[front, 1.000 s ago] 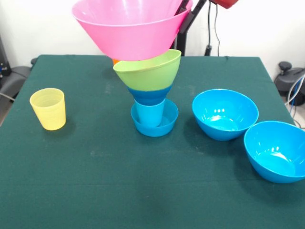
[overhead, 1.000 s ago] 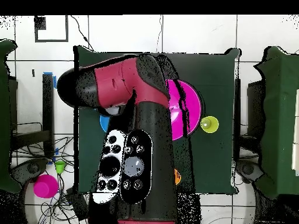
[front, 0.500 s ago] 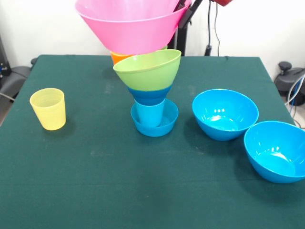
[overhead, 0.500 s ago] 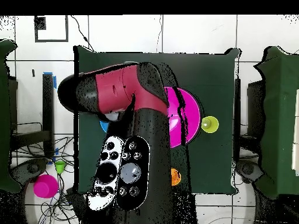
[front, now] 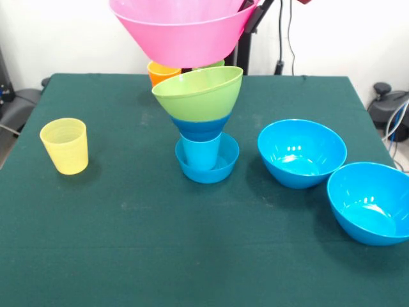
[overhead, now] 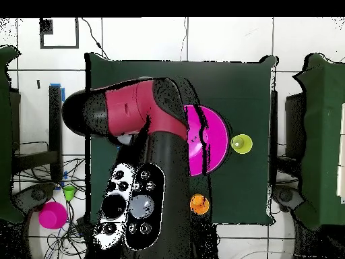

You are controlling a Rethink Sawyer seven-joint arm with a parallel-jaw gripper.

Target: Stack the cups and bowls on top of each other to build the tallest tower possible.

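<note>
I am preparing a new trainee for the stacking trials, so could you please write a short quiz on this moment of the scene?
1. True or false: the pink ribbed bowl rests on the lime green bowl.
2. Which cup stands alone, away from the tower? A) yellow cup B) light blue cup C) neither
3. How many large bright blue bowls stand empty beside the tower?

Key
1. False: it is held clear above it, with a gap.
2. A.
3. Two, side by side, the second nearer the camera.
</note>
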